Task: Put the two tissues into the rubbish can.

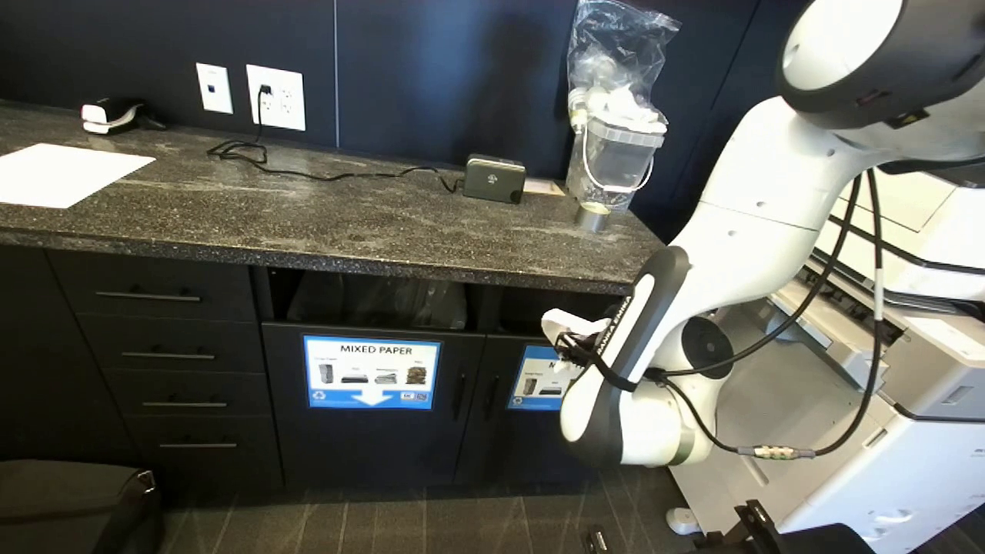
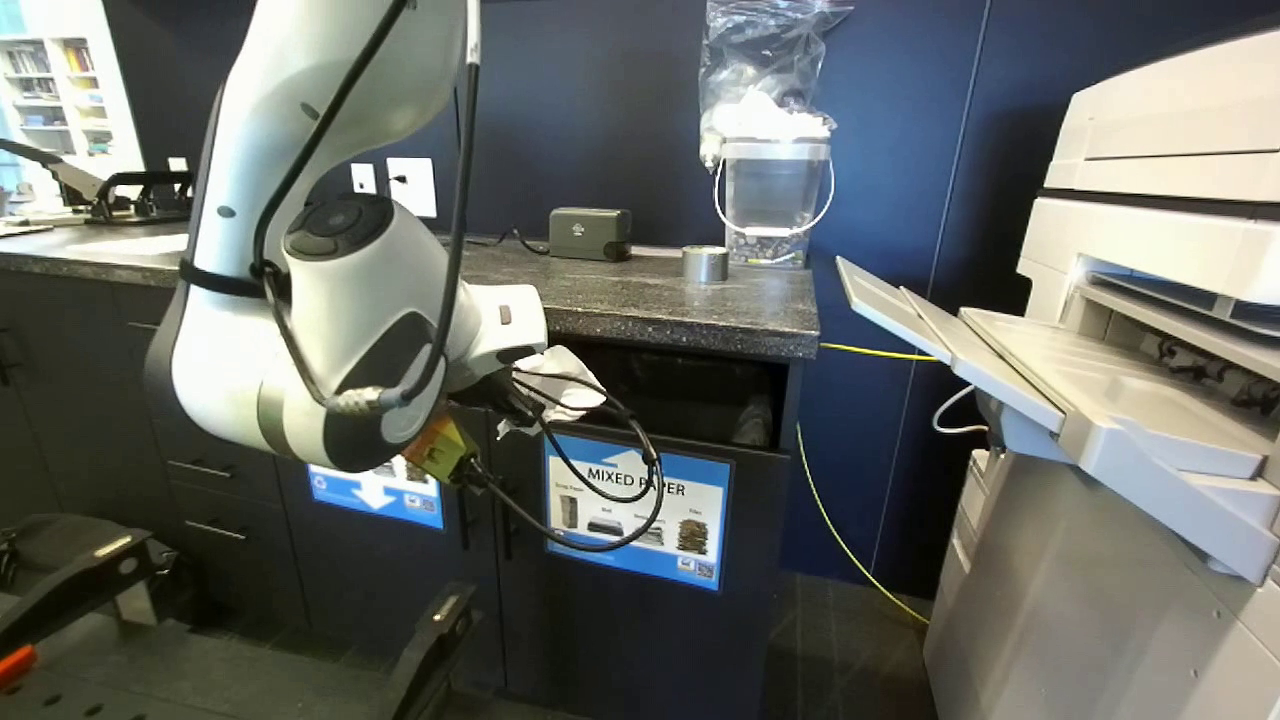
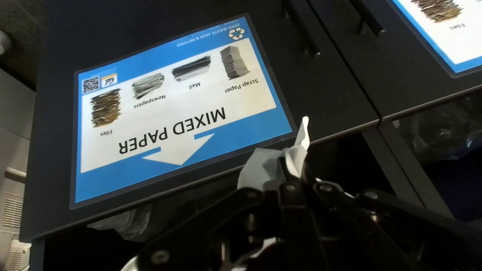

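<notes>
Your tool (image 3: 294, 172) pinches crumpled white tissue (image 2: 563, 368) — whether one wad or both is unclear — near the bin slot (image 2: 690, 395) over the up-arrow sign (image 3: 179, 109). Carry it fully past the slot's front edge before letting go, so no corner snags.

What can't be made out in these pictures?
Whether the gripper holds one tissue or two: folds hide this in the wrist view.
Depths of the bin slot: too dark in an exterior view.
Part of a blue sign: covered by arm and gripper in an exterior view.
Rest of paper sheet: cut off by left edge in an exterior view.
</notes>
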Action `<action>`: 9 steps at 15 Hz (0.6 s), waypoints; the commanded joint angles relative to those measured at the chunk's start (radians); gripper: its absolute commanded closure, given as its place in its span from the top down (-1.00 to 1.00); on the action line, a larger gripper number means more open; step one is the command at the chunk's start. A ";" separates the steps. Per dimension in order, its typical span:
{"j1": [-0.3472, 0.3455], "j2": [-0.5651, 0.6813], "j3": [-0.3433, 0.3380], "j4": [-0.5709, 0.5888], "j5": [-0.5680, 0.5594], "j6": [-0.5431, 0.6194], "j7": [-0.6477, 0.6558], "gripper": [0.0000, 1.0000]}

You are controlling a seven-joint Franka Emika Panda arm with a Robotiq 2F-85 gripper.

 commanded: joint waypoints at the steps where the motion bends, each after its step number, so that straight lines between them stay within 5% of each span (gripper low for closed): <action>1: 0.041 0.118 -0.003 0.165 0.082 0.060 -0.012 -0.97; 9: 0.065 0.270 -0.016 0.458 0.169 0.034 -0.031 -0.99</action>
